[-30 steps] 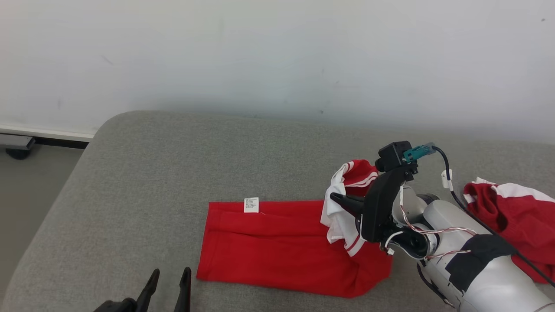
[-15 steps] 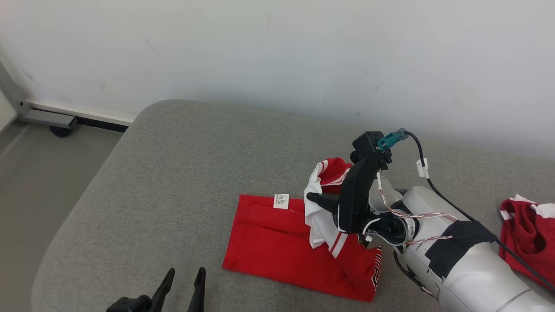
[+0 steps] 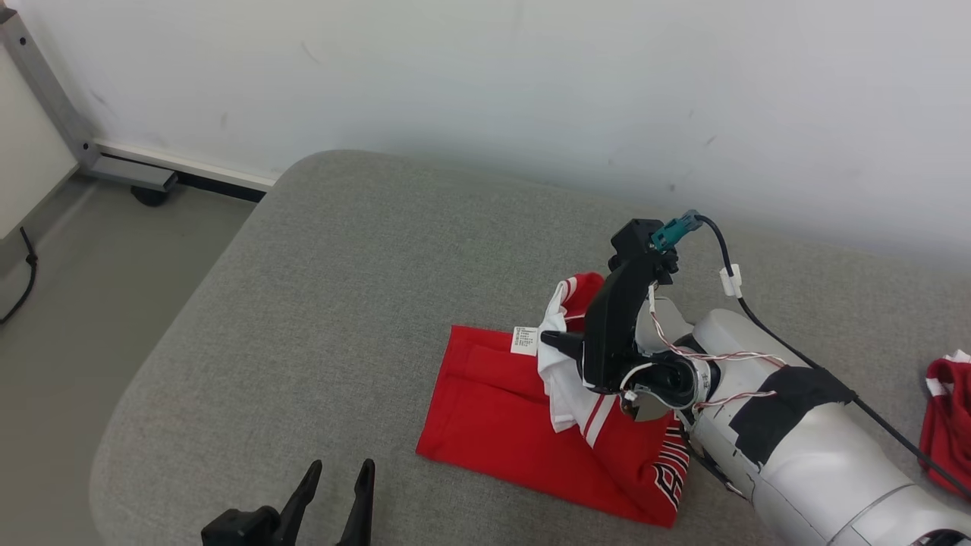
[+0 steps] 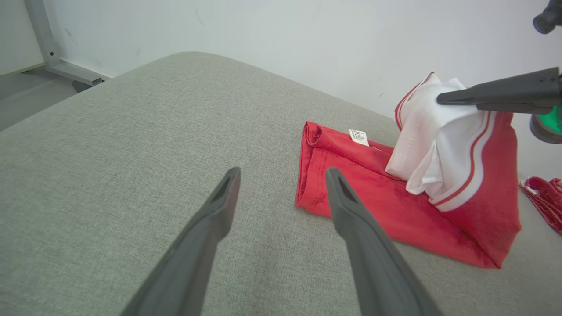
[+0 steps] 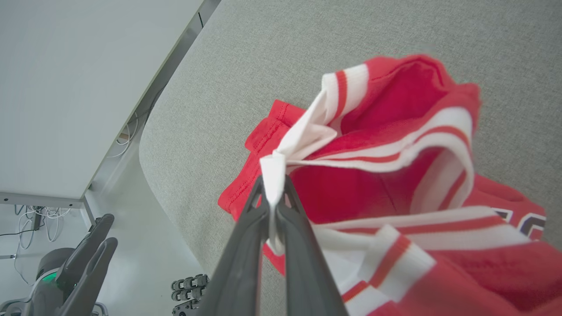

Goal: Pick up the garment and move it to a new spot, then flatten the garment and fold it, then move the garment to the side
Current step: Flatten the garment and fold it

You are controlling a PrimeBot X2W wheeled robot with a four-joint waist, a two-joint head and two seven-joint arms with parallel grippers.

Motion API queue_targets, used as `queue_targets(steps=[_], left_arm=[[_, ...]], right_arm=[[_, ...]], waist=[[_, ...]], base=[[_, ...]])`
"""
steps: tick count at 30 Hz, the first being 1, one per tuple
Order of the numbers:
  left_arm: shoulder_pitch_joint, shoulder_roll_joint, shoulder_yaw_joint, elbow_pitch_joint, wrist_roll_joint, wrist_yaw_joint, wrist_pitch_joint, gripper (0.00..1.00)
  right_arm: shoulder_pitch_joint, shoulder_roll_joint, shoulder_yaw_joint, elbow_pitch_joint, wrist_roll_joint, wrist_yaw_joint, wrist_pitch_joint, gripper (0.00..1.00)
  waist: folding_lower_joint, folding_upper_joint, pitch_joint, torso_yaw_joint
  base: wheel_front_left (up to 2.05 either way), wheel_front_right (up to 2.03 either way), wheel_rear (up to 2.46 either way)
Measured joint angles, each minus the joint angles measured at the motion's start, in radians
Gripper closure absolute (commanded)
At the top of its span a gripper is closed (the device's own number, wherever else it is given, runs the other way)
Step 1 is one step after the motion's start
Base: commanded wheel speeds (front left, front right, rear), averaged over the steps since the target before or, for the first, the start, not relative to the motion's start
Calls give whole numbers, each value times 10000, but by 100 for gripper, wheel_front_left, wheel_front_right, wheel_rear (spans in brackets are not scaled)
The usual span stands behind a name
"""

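Spread wide and empty, the jaws of the left gripper (image 3: pixel 341 465) hover nearest, over the front edge of the grey cushion (image 3: pixel 326 273). Just beyond lies the red garment (image 3: pixel 497 413). Its left part is flat on the cushion, with a white label (image 3: pixel 525 340) at the far edge, and its right part is lifted.

The right gripper (image 5: pixel 273 179) is clamped tight on the bunched striped hem (image 5: pixel 307 131) of that garment. It holds the hem raised above the flat part, so the cloth hangs from the pinch in loose folds.

The fabric looks light, soft and limp. It will likely sag, drape and drag rather than keep a shape, and a thin pinch of knit could slip if pulled hard. I judge hems and corners the soundest places to take hold, since the cloth is doubled there. The free near-left corner suits the open fingers.

Farther right, well apart, a second red-and-white piece of cloth (image 3: pixel 944 409) lies on the cushion. The pale wall (image 3: pixel 531 76) stands behind.
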Motion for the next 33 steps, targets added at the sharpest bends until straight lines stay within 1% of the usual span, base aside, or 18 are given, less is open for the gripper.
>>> queue_targets(steps=[2,10,21,23,33], left_arm=[[-83,-44,8,29,0,0,-2,0],[-267,-259,65,228,-2,-2,-13,0],[-368,-276,153,451,-2,-19,-86,0],[-385,-278,150,499,0,-92,-86,0],[-569,-405,86,629,4,-186,-88,0]], right_arm=[[-152,13,40,134,0,-77,35,100],[-657,69,113,639,109,-121,90,100],[-723,123,370,1135,305,150,171,100],[-723,125,393,1229,322,203,165,100],[-722,128,941,872,838,242,73,100]], waist=[[0,0,97,72],[2,0,456,368],[2,0,544,533],[1,0,532,528],[1,0,509,567]], base=[[0,0,0],[0,0,0],[0,0,0],[0,0,0],[0,0,0]])
